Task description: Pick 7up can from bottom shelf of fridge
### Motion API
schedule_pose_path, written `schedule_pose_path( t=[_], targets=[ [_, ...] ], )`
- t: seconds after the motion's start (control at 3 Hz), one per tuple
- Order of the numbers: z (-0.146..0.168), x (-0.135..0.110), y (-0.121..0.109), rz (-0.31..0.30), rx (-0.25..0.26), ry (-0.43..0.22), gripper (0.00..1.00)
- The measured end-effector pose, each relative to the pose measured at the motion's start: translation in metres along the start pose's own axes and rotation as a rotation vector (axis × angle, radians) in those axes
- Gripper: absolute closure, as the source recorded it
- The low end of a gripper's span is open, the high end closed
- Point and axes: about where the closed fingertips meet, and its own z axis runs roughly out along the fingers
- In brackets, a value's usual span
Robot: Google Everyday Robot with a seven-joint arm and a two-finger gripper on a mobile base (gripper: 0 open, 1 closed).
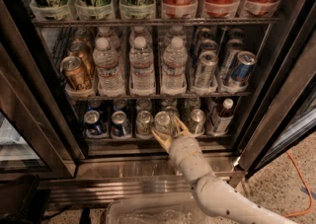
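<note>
The fridge (pixel 148 168) stands open in front of me. Its bottom shelf (pixel 123 140) holds a row of short cans. My gripper (pixel 169 132) reaches in at the shelf's front middle. Its tan fingers (pixel 159 138) sit on either side of the 7up can (pixel 162 121), a pale silver-green can with a silver top, and are shut on it. The can is held just off the shelf at its front edge, slightly tilted toward me. My white arm (pixel 212 193) runs down to the lower right.
Blue short cans (pixel 94 122) stand left of the held can, silver cans (pixel 196 119) and a dark bottle (pixel 221 114) to the right. Water bottles (pixel 142 65) and tall slim cans (pixel 205 70) fill the rack above. The glass door (pixel 291 94) stands open at right. A clear bin (pixel 148 213) lies below.
</note>
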Motion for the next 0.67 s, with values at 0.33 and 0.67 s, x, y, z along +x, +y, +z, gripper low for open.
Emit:
schedule_pose_path(
  t=[0.33,0.67],
  targets=[
    [-0.025,0.007,-0.008,-0.038,-0.039,0.091,1.0],
    [-0.051,0.008,-0.016,-0.078,-0.093,0.17,1.0]
  ],
)
